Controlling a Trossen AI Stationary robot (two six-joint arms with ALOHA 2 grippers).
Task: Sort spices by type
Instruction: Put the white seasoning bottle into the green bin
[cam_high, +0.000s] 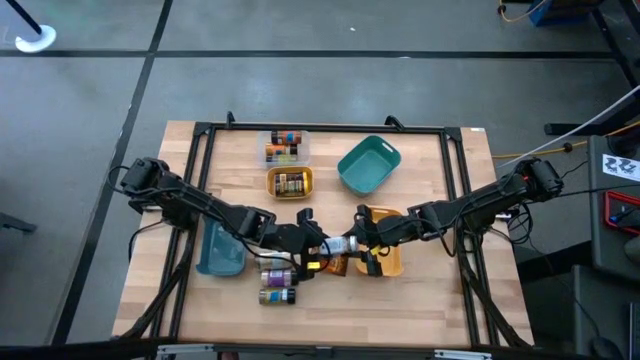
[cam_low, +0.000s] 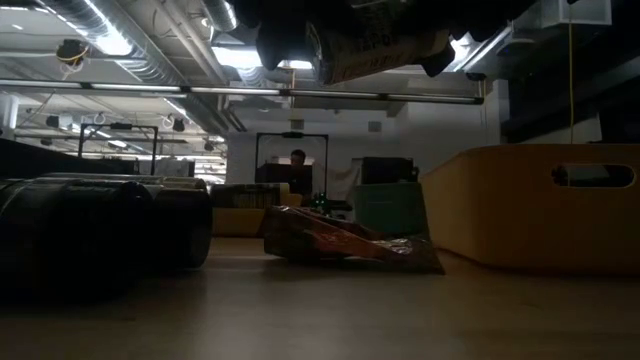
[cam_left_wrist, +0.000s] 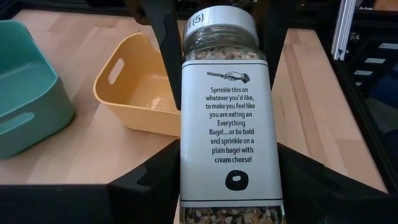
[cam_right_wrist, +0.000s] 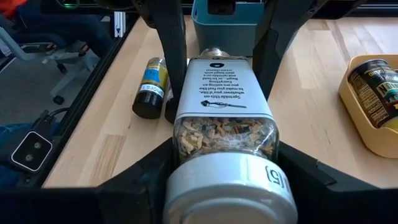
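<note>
Currently, seasoning jar is clamped by left gripper and right gripper together, above table, beside yellow tray.

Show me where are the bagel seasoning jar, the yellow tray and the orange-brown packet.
bagel seasoning jar (cam_left_wrist: 229, 118): left wrist view, on its white label.
yellow tray (cam_left_wrist: 134, 84): left wrist view, on its inner wall.
orange-brown packet (cam_low: 345, 245): low view, on its crumpled middle.
</note>
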